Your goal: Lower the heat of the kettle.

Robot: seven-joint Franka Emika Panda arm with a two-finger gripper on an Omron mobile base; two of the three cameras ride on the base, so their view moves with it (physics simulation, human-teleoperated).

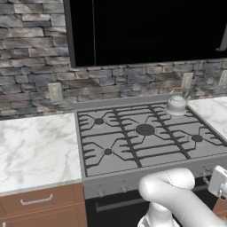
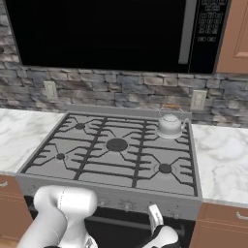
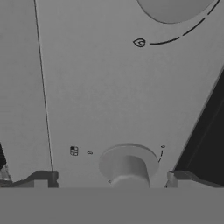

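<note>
silvery-white kettle [image 2: 169,124], grey stove [image 2: 72,186], white-marble counter [image 1: 35,150]

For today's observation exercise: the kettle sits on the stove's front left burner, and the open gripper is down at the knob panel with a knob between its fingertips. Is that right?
Not quite. The kettle sits on the back right burner of the stove, as the right base view shows. The rest holds: in the hand view the open gripper is at the knob panel with a knob between its fingertips.
</note>
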